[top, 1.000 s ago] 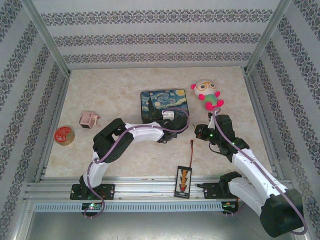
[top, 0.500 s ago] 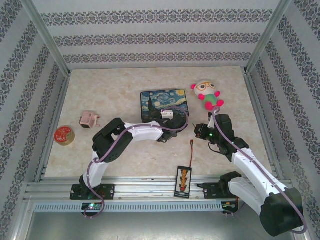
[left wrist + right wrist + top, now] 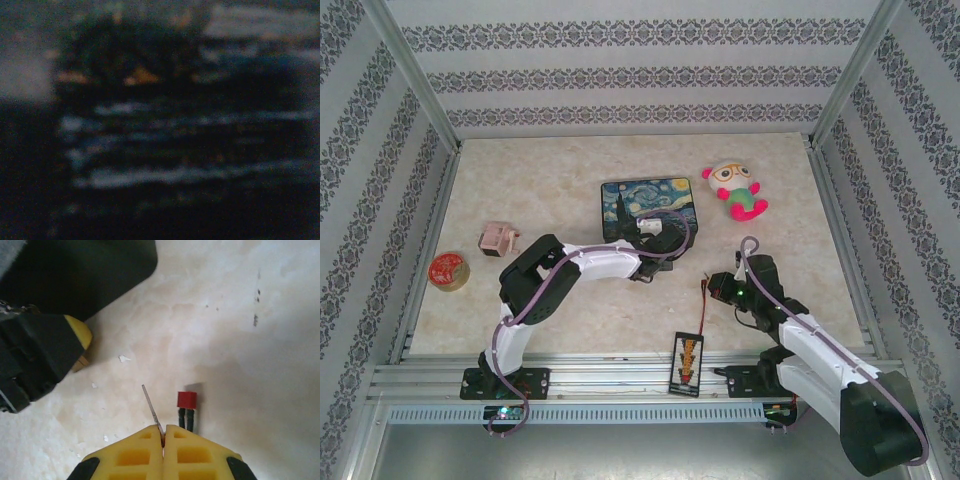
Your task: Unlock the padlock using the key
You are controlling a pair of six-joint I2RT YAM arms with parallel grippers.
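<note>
A pale marbled table (image 3: pixel 550 190) sits inside patterned walls, with a painted box (image 3: pixel 665 195) at centre. The left gripper (image 3: pixel 650 242) is at the box's lower edge. Whether it is spread or pressed together cannot be told, as its wrist view is dark and blurred. A brass-coloured blot there, upper centre, may be the padlock (image 3: pixel 142 76), so the lock probably lies at that box edge.

The right gripper (image 3: pixel 163 430) is lower right of the box and is the nearer arm for the key (image 3: pixel 152 410). Its yellow fingers are pressed together, pinching the thin blade, which slants toward the upper left of the wrist view. The lock therefore lies up and left of the key in the overhead frame.

A red plug (image 3: pixel 187 400) on black leads lies just beside the fingertips and could snag. The plush toy (image 3: pixel 738 190) stands well apart.
</note>
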